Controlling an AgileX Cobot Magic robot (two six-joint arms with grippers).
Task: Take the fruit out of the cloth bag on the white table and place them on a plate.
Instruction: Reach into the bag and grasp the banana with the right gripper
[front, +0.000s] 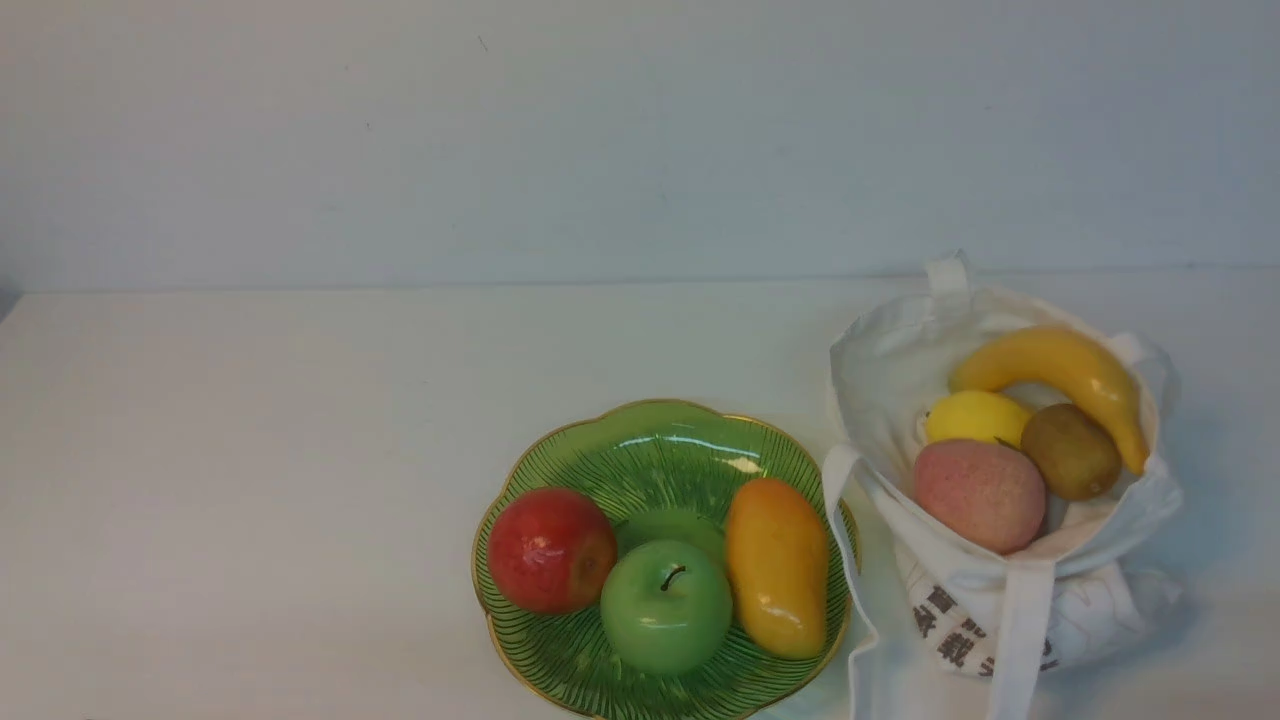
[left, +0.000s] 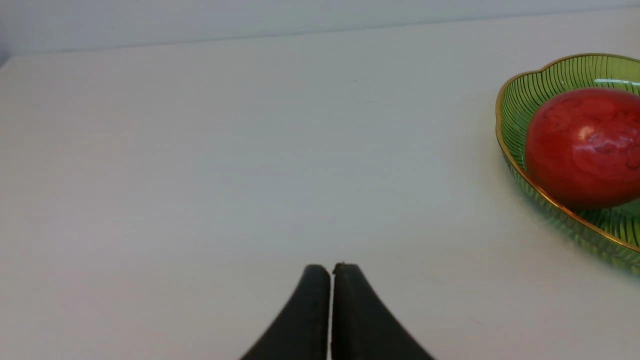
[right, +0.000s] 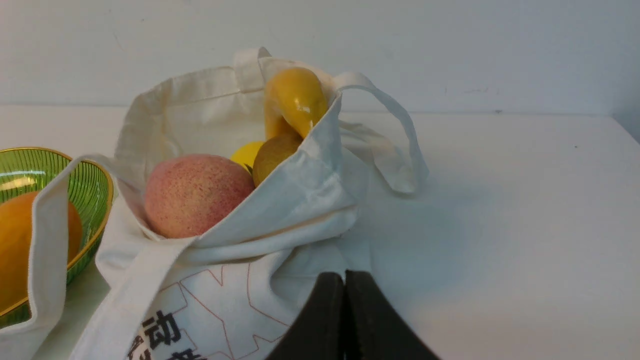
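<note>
So the bag (front: 1000, 600) sits near the table's (front: 250, 480) right edge, fruit (front: 980, 495) inside; the plate's (front: 640, 430) just beside it. Both grippers (left: 332, 270) (right: 345, 277) are closed, holding nothing.

On the soft white canvas tote bag (right: 310, 200) before me, I can read the dark printed character "动"; the other dark characters beside it are cut off or too creased for me to tell.

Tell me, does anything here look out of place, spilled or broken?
Nothing looks spilled or broken. The cloth bag is a bit untidy: its mouth gapes, its side is crumpled, and one strap flops over the rim of the green plate. The fruit inside, like the pink peach, sits within it.
</note>
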